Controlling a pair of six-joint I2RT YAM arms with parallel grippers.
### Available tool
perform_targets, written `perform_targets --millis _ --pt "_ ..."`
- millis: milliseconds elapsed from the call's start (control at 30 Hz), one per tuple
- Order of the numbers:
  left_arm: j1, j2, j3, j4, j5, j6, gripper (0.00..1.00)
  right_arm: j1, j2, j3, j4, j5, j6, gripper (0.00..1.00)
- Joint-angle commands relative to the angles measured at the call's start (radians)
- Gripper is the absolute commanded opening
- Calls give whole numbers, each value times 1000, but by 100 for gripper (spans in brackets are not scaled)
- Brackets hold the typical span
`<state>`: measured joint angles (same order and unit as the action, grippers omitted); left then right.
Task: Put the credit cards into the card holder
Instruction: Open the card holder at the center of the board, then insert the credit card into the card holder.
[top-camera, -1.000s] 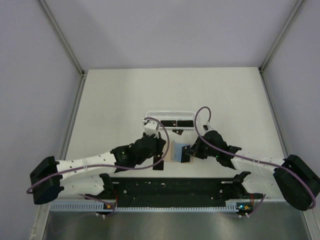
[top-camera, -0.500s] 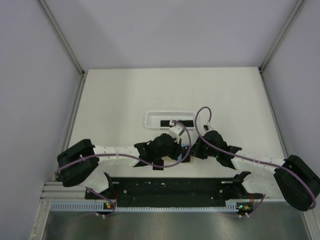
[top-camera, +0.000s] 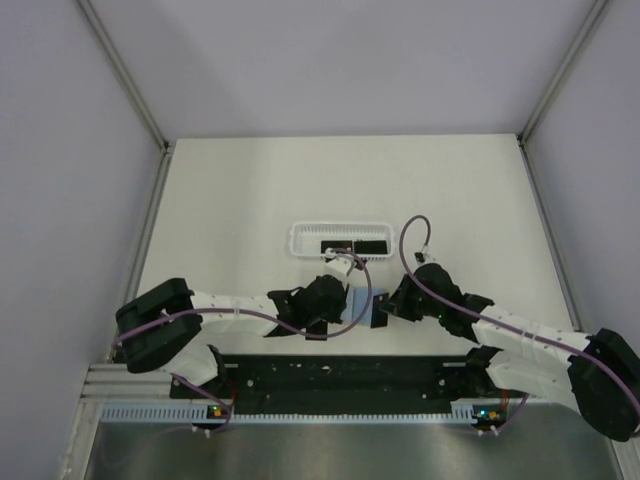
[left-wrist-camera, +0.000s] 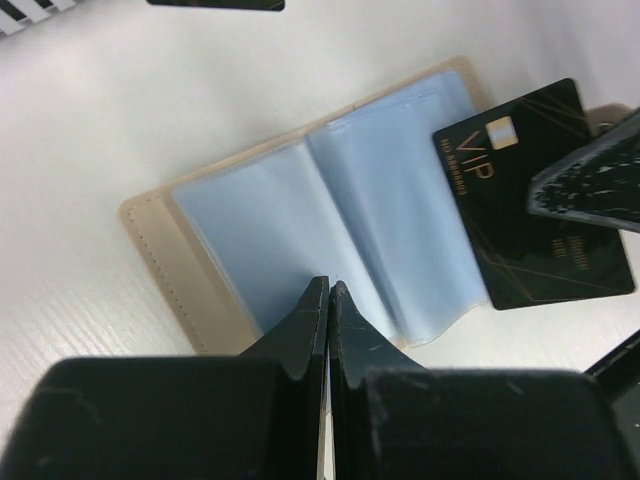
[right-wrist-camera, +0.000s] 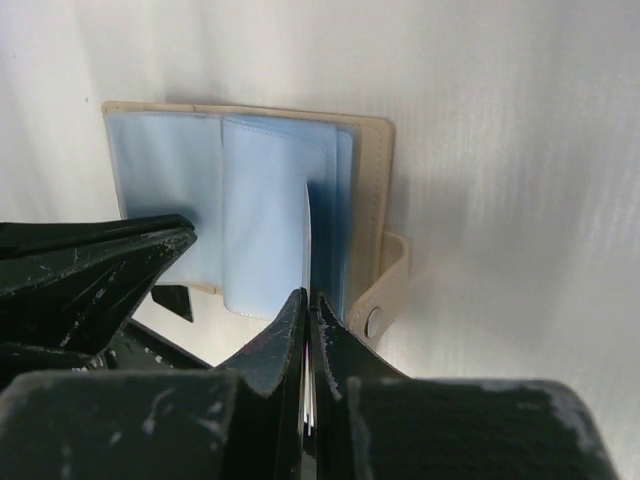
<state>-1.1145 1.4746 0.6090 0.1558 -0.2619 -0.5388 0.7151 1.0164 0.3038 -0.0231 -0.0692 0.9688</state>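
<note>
Compared to half a second ago, the left arm has slid back a touch, so the blue sleeves of the card holder (left-wrist-camera: 260, 200) show between the two arms again in the top view. The right arm has dropped its elbow lower and further out.

The holder lies open on the table (top-camera: 230, 200), just on the near side of the white basket (top-camera: 300, 232). The left fingers (left-wrist-camera: 322, 310) are pinched together with their tips at the sleeve fold, and I can't tell if a sleeve is caught between them. The right fingers (right-wrist-camera: 295, 330) are clamped on a black credit card (left-wrist-camera: 530, 200), whose corner overlaps the outer edge of the right-hand sleeves. More credit cards (top-camera: 368, 245) sit in the basket.

It's tight around the holder, with the basket rim behind and fingers on both sides. Bare table stretches left, right and beyond the basket
</note>
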Motion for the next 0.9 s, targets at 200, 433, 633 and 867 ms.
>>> perform_targets --millis 200,433,633,867 --pt "-2 29 -9 4 -45 -47 0 -9 -182 130 -262 109 -61 0" --pt "-1 3 -14 -4 -56 -49 0 -8 -129 236 -155 5 -78 0" --pt "-1 -31 -35 7 -62 -59 0 -9 82 196 129 -116 20 0" --pt "-1 -62 -52 13 -60 -69 0 1 238 130 271 -107 73 0"
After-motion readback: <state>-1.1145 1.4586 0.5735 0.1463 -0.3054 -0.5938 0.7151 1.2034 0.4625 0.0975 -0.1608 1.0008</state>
